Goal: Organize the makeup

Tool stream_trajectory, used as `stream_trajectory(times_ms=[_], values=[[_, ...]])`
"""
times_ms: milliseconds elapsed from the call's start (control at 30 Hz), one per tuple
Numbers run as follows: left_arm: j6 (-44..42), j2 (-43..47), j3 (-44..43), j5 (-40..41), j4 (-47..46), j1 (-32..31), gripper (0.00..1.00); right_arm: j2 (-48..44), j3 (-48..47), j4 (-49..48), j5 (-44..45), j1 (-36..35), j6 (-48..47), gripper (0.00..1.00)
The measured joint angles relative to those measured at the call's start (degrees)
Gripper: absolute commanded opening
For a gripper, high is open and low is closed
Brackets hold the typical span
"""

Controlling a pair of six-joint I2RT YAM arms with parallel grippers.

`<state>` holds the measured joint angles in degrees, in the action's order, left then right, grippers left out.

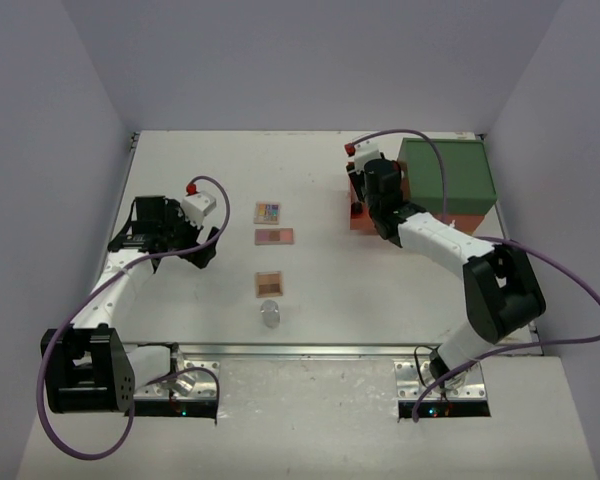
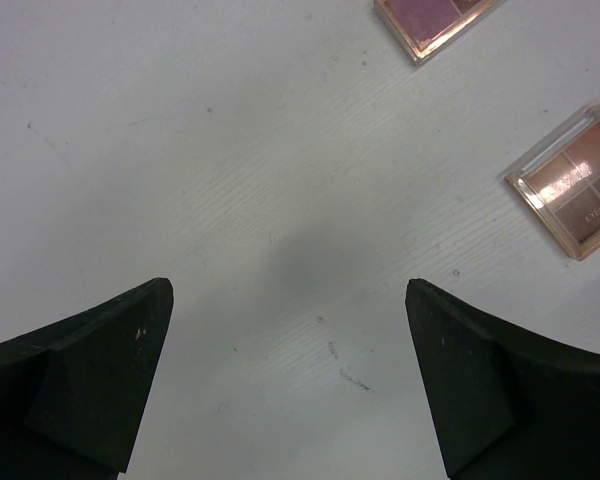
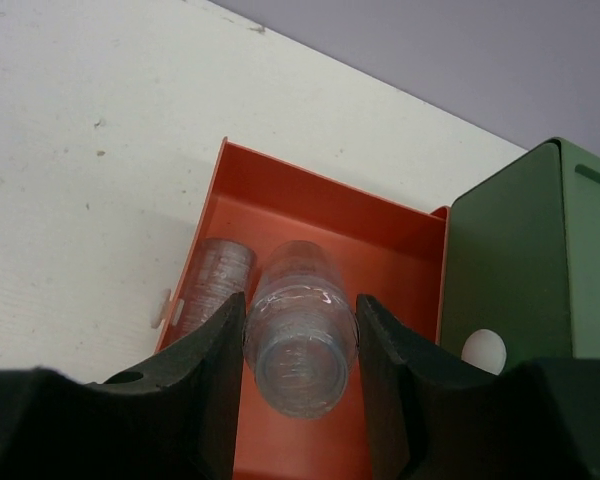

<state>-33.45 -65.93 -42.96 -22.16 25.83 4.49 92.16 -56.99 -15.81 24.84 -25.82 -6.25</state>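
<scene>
My right gripper (image 3: 300,310) is shut on a clear-looking cylindrical bottle (image 3: 300,345) and holds it over the open orange drawer (image 3: 310,205). A second similar bottle (image 3: 216,280) lies in the drawer at its left wall. In the top view the right gripper (image 1: 362,207) is at the drawer (image 1: 360,222). My left gripper (image 2: 288,290) is open and empty above bare table, at the left (image 1: 206,250). Three flat palettes lie mid-table: multicoloured (image 1: 268,212), pink (image 1: 274,236) and brown (image 1: 269,283). A clear round jar (image 1: 270,314) stands below them. Two of the palettes show in the left wrist view (image 2: 575,180) (image 2: 435,20).
The big green-topped box (image 1: 448,178) stands at the back right, its orange drawer pulled out to the left. Its green side (image 3: 520,270) is close to my right finger. The white walls enclose the table on three sides.
</scene>
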Motion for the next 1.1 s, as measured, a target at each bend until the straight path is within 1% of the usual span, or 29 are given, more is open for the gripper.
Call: stream_trajectory(times_ms=[333,400,433,567,733,867,967,1000,1067,1100], values=[[-0.4,0.6,0.0,-0.7,0.1,0.0,1.00,1.2,4.9,-4.8,-2.4,0.4,-0.8,0.00],[-0.5,1.3,0.0,-0.8,0.1,0.0,1.00,1.3,5.4,-5.8,-2.4,0.5,-0.8,0.02],[-0.6,1.7,0.0,-0.9,0.1,0.0,1.00,1.2,5.7,-6.3,-2.4,0.5,-0.7,0.05],[-0.8,3.1,0.0,-1.1,0.3,0.0,1.00,0.5,7.7,-7.4,-2.4,0.6,0.0,0.23],[-0.9,3.6,0.0,-0.9,0.3,0.0,1.00,0.2,8.5,-5.5,-2.1,0.7,0.8,0.45],[-0.9,3.6,0.0,-0.8,0.7,0.0,1.00,0.0,8.5,-3.3,-2.1,0.9,1.8,0.49],[-0.9,3.6,0.0,-0.8,1.0,0.0,1.00,-0.3,8.3,-0.8,-3.2,1.0,2.6,0.55],[-0.9,3.6,0.0,-0.8,1.0,0.0,1.00,-0.4,7.9,0.2,-3.6,1.0,2.9,0.59],[-0.9,3.7,0.0,-0.8,1.1,0.0,1.00,-0.4,5.9,2.9,-4.8,1.0,3.3,0.60],[-0.9,3.7,0.0,-0.8,1.3,0.0,1.00,-0.4,4.6,4.5,-5.5,1.0,3.3,0.64]])
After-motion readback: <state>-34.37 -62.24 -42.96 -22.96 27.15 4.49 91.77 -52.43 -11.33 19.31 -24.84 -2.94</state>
